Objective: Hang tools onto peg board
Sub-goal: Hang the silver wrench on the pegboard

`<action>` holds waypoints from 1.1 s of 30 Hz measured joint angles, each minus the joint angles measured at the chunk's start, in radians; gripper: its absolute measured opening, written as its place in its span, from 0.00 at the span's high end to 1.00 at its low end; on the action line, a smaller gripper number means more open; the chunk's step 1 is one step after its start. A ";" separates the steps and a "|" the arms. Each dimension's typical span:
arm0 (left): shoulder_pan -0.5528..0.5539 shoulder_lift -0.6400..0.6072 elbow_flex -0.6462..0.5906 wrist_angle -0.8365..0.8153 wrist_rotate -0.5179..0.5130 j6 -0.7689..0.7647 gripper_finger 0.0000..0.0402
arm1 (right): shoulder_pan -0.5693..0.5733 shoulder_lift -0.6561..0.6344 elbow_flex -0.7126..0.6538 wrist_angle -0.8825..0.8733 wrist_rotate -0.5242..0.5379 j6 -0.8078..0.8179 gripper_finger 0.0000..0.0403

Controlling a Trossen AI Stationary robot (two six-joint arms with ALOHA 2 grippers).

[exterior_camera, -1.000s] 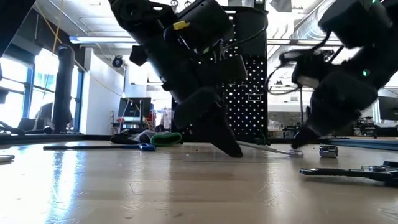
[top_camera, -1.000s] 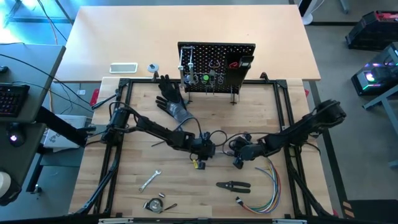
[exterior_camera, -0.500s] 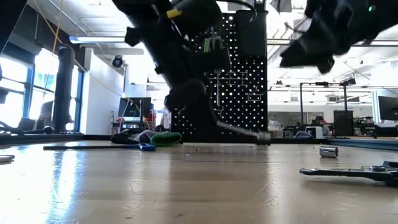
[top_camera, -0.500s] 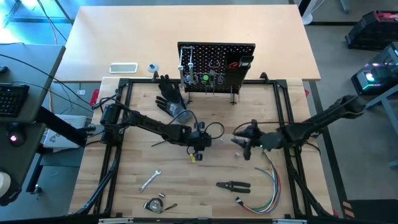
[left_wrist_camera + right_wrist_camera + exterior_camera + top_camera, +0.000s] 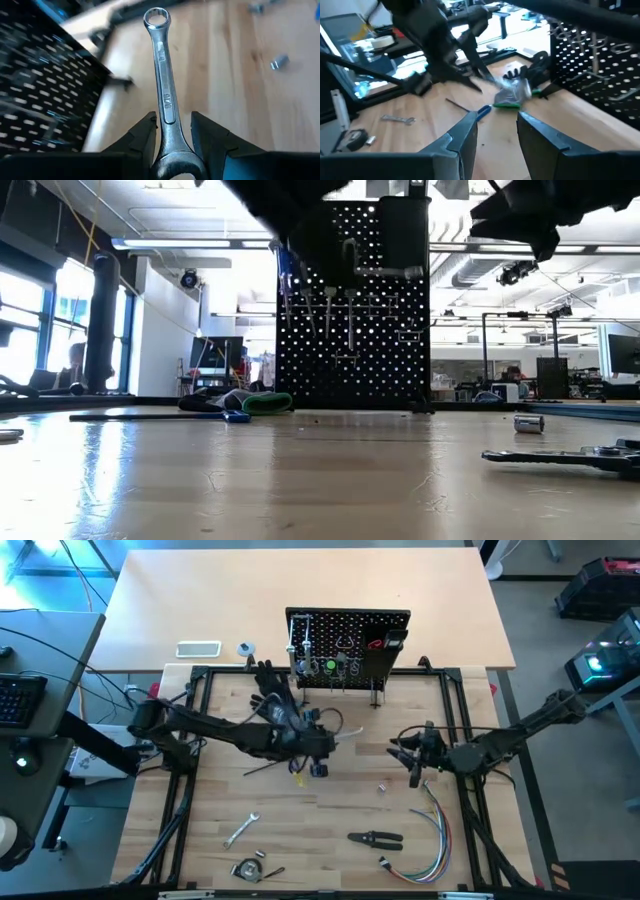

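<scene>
High view: wooden table (image 5: 300, 830); left gripper (image 5: 325, 745) clamps wrench (image 5: 343, 736), right gripper (image 5: 405, 752) empty, parted.

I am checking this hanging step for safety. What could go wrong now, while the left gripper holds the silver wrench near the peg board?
1. The left gripper holds the wrench near one end only, so the long free end might swing or slip.
2. The peg board already carries tools, so the wrench's ring end could knock one off.
3. The black glove lies beneath the left arm and could get dragged.
</scene>
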 joint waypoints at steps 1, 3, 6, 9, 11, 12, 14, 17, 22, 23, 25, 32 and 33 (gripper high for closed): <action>0.005 -0.017 -0.004 0.008 -0.008 0.007 0.76 | 0.008 -0.005 0.000 -0.012 0.019 0.000 0.67; 0.013 -0.043 -0.013 0.043 -0.024 0.011 0.76 | 0.022 -0.008 0.000 -0.018 0.063 0.000 0.67; 0.033 -0.062 -0.019 0.081 -0.034 0.012 0.76 | 0.040 -0.007 -0.002 -0.020 0.113 -0.001 0.67; 0.049 -0.064 -0.019 0.131 -0.032 0.021 0.76 | 0.054 -0.005 -0.003 -0.020 0.140 -0.011 0.67; 0.057 -0.064 -0.019 0.160 -0.025 0.028 0.76 | 0.063 -0.005 -0.003 -0.019 0.153 -0.026 0.67; 0.060 -0.064 -0.019 0.166 -0.018 0.029 0.76 | 0.067 -0.006 -0.003 -0.019 0.153 -0.038 0.67; 0.065 -0.064 -0.019 0.169 -0.014 0.032 0.76 | 0.080 -0.007 -0.003 -0.020 0.143 -0.081 0.67; 0.065 -0.064 -0.019 0.173 -0.014 0.038 0.76 | 0.105 -0.022 -0.003 -0.022 0.127 -0.135 0.67; 0.064 -0.064 -0.019 0.174 -0.013 0.038 0.76 | 0.150 -0.080 -0.003 -0.025 0.046 -0.314 0.67; 0.064 -0.064 -0.019 0.175 -0.013 0.038 0.76 | 0.156 -0.096 -0.003 -0.019 0.019 -0.356 0.67; 0.063 -0.064 -0.019 0.174 -0.013 0.038 0.76 | 0.161 -0.134 -0.003 -0.004 -0.042 -0.433 0.67; 0.053 -0.066 -0.019 0.164 -0.013 0.055 0.76 | 0.163 -0.315 -0.003 0.011 -0.210 -0.669 0.67; 0.050 -0.068 -0.019 0.161 -0.014 0.061 0.76 | 0.163 -0.342 -0.003 0.011 -0.229 -0.698 0.67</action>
